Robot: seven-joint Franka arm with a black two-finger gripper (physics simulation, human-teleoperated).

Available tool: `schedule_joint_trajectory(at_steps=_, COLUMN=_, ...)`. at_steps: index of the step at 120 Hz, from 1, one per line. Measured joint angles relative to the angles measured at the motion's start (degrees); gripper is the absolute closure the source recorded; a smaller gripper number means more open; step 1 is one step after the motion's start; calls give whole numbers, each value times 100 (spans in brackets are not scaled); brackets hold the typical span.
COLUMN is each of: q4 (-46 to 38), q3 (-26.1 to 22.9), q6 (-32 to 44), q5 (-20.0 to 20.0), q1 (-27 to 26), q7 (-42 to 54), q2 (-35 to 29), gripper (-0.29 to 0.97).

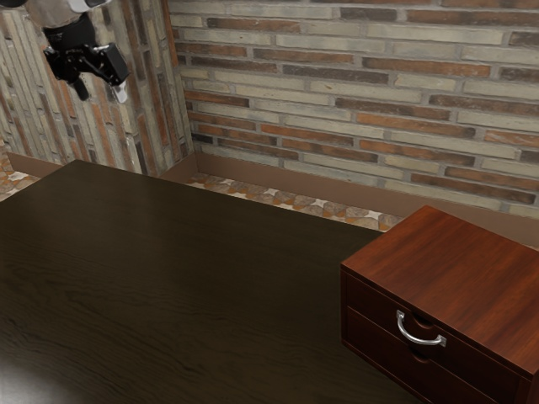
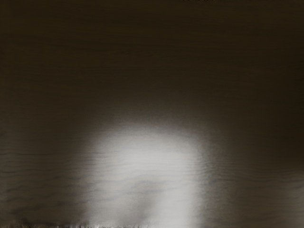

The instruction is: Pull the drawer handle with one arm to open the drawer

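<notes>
— Exterior view: where is the curved silver handle [image 1: 418, 332] found?
— On the shut reddish wooden drawer [image 1: 375, 305], low at the exterior view's right, well apart from the black two-finger gripper [image 1: 101, 91] raised at its upper left, fingers spread wide, nothing held.

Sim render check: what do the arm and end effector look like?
Arm: pale grey link, then a black wrist section. End effector: black boxy body, two short black fingers, one light-tipped. No cables or markings that I can make out.
</notes>
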Motion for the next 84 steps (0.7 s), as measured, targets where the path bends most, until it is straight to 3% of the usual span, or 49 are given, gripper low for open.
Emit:
schedule_joint_trajectory(at_steps=19, q4=44, q3=-4, q6=-12, q5=0, q1=342, q7=-1, q2=-11, gripper=0)
schedule_joint_trajectory(at_steps=39, q4=936, q3=-263, q6=-415, q5=-230, q1=196, q7=6, q2=-399, gripper=0)
schedule_joint_trajectory(at_steps=48, q4=972, q3=-872, q6=-618, q5=-490, q1=110, q7=431, q2=-650, gripper=0)
schedule_joint_trajectory(at_steps=57, q4=954, q3=-1994, q6=-881, q5=-782, q1=24, q7=1357, q2=-863, gripper=0)
schedule_joint_trajectory(at_steps=65, q4=565, q3=-2827, q6=-984, q5=-748, q1=-31, q7=2138, q2=-1301, gripper=0)
schedule_joint_trajectory(at_steps=84, q4=-1650, q3=-2180, q6=3, q5=-192, q1=-2829, q7=3640, q2=-2620, gripper=0)
